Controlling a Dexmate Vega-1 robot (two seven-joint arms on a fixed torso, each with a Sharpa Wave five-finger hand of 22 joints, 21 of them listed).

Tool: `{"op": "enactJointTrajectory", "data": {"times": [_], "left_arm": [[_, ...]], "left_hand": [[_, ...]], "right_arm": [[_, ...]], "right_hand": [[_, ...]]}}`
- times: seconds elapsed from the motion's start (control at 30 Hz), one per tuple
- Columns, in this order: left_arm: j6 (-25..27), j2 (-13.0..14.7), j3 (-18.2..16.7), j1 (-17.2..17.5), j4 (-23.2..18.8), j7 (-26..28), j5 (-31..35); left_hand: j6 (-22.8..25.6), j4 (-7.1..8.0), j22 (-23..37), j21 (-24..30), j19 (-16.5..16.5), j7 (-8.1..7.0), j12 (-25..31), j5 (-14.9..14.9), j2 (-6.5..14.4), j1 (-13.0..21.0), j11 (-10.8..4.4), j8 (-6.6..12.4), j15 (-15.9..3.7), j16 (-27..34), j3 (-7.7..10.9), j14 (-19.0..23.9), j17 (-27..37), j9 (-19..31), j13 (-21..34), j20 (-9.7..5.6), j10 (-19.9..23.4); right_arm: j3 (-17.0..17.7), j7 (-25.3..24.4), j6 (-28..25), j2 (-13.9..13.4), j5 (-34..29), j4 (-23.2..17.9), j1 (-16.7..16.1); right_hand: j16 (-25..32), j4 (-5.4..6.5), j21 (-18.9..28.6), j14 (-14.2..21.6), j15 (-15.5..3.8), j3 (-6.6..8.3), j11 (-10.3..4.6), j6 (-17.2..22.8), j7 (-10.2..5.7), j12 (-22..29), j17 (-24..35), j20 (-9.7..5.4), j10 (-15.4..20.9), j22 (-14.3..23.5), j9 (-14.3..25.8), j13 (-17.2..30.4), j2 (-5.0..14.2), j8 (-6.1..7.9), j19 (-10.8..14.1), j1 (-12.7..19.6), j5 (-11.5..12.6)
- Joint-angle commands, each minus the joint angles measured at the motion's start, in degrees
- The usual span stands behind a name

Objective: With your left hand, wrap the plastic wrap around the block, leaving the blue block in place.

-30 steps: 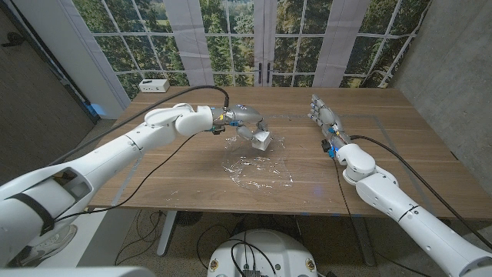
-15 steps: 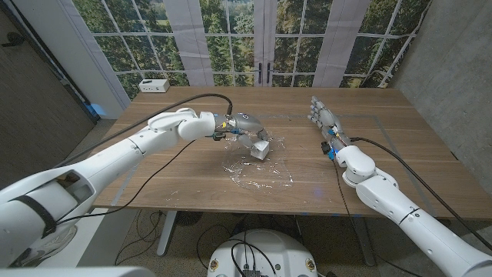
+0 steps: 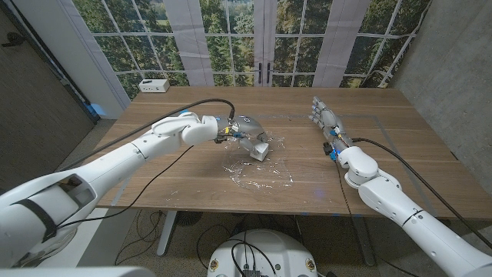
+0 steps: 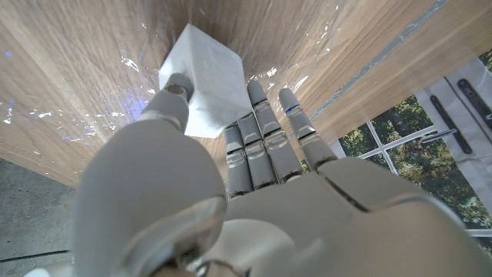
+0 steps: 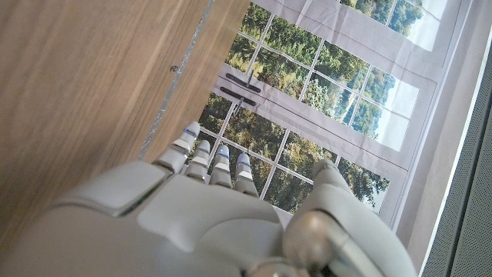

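A white block [image 3: 261,149] sits on a crinkled sheet of clear plastic wrap [image 3: 263,174] near the middle of the table; it looks white, not blue. My left hand [image 3: 247,129] reaches over it from the far left and grips it. In the left wrist view the thumb [image 4: 175,86] presses one face of the block [image 4: 206,71] and the other fingers [image 4: 261,142] lie against the opposite side, with the wrap [image 4: 315,58] glinting on the wood around it. My right hand [image 3: 326,118] stands apart at the right, fingers straight and spread, holding nothing.
A small white box [image 3: 154,85] sits at the table's far left corner. Thin tape lines [image 3: 378,118] mark the wood near my right hand. A black cable runs along my left arm [image 3: 165,161]. Windows stand behind the far edge.
My left hand has brought the block down and slightly nearer, onto the wrap. The right hand has stayed where it was.
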Motion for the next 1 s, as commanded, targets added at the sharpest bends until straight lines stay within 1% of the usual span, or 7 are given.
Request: {"op": "enactJointTrajectory", "data": {"times": [0.03, 0.1, 0.23, 0.37, 0.63, 0.9, 1.0], "left_arm": [[0.25, -0.78, 1.87, -2.26, 0.9, -7.55, -2.13], [0.61, -0.95, 2.71, -3.41, 0.56, -11.0, -1.84], [1.92, -0.44, 2.88, -3.44, -1.04, -11.24, 0.91], [2.92, 0.17, 1.92, -2.65, -1.87, -9.11, 1.68], [3.46, 0.71, -0.36, -2.54, -2.23, -8.3, -1.72], [1.24, 0.51, -2.36, -3.38, -0.56, -11.42, -11.38], [0.86, 0.97, -2.24, -3.76, -1.6, -10.94, -9.34]], "left_hand": [[3.18, 1.64, 0.09, -0.09, -1.59, -2.58, -2.24, 0.23, 6.67, 5.51, -5.5, -2.3, -3.62, -1.39, -0.26, -2.55, -0.22, -0.35, 7.15, 0.59, 3.13], [2.33, 1.87, 0.04, -0.23, -2.11, -2.85, -3.48, 0.17, 6.28, 4.75, -5.3, -2.91, -2.96, -1.91, -0.77, -3.84, -0.29, -0.64, 6.69, 0.91, 1.22], [-0.36, 2.34, -0.06, -0.72, -3.48, -3.21, -5.44, 0.05, 5.14, 2.84, -4.67, -4.53, -2.44, -2.69, -2.01, -5.65, -0.51, -1.34, 5.78, 1.27, -0.95], [-2.86, 2.75, -0.16, -1.15, -4.49, -3.64, -7.27, -0.03, 4.07, 0.99, -4.25, -6.03, -1.78, -3.38, -3.18, -7.28, -0.71, -2.03, 5.03, 1.31, -3.19], [-12.3, 3.86, -0.29, -3.0, -8.15, -5.07, -13.23, -0.05, 2.32, -4.16, -2.8, -11.03, 0.16, -5.17, -6.46, -13.56, -0.62, -4.01, 3.24, 1.91, -12.43], [-13.28, 5.3, -0.29, -4.2, -10.25, -5.05, -14.87, -0.23, 0.68, -8.68, -2.41, -11.54, 1.42, -5.88, -8.87, -16.88, -0.7, -4.78, 2.8, 2.44, -14.72], [-14.0, 5.75, -0.28, -4.64, -10.94, -5.09, -15.44, -0.29, 0.07, -10.27, -2.14, -11.8, 2.09, -5.96, -9.69, -17.74, -0.76, -5.02, 2.8, 2.82, -15.79]], "right_arm": [[0.54, 0.5, -0.16, -0.57, 0.63, -0.32, -0.31], [0.39, 0.39, 0.01, -0.4, 0.31, -0.02, -0.08], [0.06, 1.47, 0.16, -0.32, 0.51, 0.8, 0.68], [0.0, 1.27, 0.35, 0.09, 0.55, 1.1, 0.88], [0.0, 0.64, -0.49, 0.07, 0.53, 0.73, 1.0], [-0.27, 1.13, -0.38, 0.05, 0.42, 1.18, 1.39], [-0.23, 1.06, -0.14, 0.22, 0.48, 1.27, 1.34]], "right_hand": [[0.14, -0.18, -0.01, 0.21, 0.38, 0.05, 0.37, 0.23, -0.11, -0.22, 0.26, 0.1, 0.15, 0.18, 0.27, 0.1, 0.2, -0.11, 0.41, -0.05, -0.04], [0.13, -0.19, -0.01, 0.19, 0.38, 0.04, 0.39, 0.24, -0.11, -0.2, 0.26, 0.1, 0.2, 0.18, 0.27, 0.1, 0.2, -0.1, 0.41, -0.06, -0.04], [0.13, -0.19, 0.0, 0.21, 0.41, 0.02, 0.37, 0.2, -0.12, -0.23, 0.26, 0.06, 0.16, 0.18, 0.27, 0.1, 0.2, -0.12, 0.44, -0.09, -0.05], [0.13, -0.19, -0.01, 0.21, 0.43, 0.0, 0.42, 0.17, -0.17, -0.23, 0.26, 0.05, 0.16, 0.18, 0.27, 0.11, 0.22, -0.13, 0.42, -0.13, -0.05], [0.13, -0.18, -0.01, 0.25, 0.4, -0.02, 0.4, 0.19, -0.22, -0.26, 0.27, 0.09, 0.11, 0.18, 0.27, 0.11, 0.26, -0.13, 0.45, -0.19, -0.07], [0.13, -0.18, -0.01, 0.26, 0.4, -0.03, 0.3, 0.25, -0.16, -0.27, 0.28, 0.18, 0.1, 0.18, 0.27, 0.11, 0.31, -0.11, 0.45, -0.23, -0.07], [0.13, -0.18, -0.02, 0.27, 0.41, -0.03, 0.32, 0.24, -0.19, -0.26, 0.28, 0.22, 0.12, 0.18, 0.27, 0.11, 0.32, -0.11, 0.43, -0.24, -0.07]]}}
